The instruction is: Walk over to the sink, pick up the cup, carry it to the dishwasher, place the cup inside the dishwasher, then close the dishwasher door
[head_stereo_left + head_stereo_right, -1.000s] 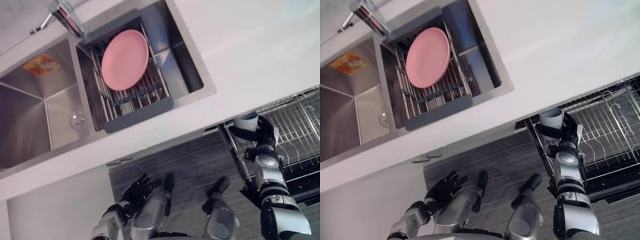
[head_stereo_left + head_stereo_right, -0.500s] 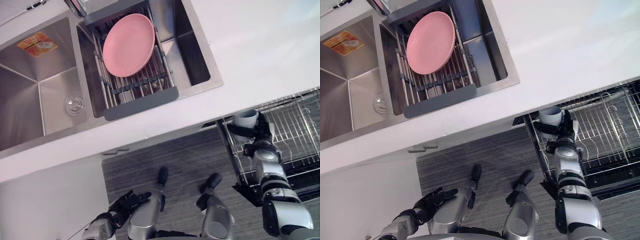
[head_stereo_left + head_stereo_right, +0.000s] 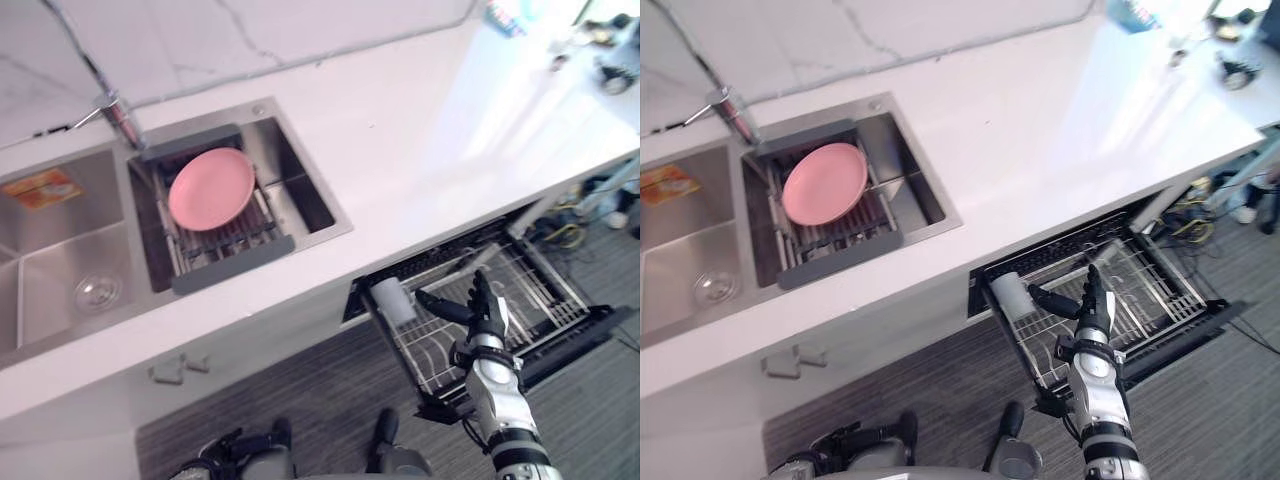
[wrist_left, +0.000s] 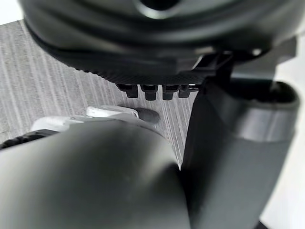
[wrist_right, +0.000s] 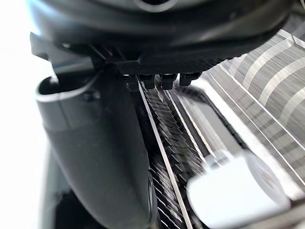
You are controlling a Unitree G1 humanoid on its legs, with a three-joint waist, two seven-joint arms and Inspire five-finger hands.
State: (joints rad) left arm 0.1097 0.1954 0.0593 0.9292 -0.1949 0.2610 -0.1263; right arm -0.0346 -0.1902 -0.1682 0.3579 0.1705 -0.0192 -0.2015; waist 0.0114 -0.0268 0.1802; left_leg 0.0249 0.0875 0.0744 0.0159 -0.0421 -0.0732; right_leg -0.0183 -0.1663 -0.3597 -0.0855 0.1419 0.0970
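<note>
1. White desk (image 3: 420, 150) above an open dishwasher's wire rack (image 3: 535, 288).
2. The pale grey round cup (image 3: 392, 300) sits in the rack's corner; your right robot hand (image 3: 476, 322) is spread just beside it.
3. Likely light, rigid, smooth: grip its side wall.

A pale grey, cylindrical cup (image 3: 392, 300) lies on its side in the silver wire rack (image 3: 520, 290) of the black dishwasher (image 3: 590, 325), in the rack's corner nearest the sink. The rack is drawn out and the dishwasher's door is open. The stainless-steel double sink (image 3: 50, 300) lies well left of the rack.
</note>
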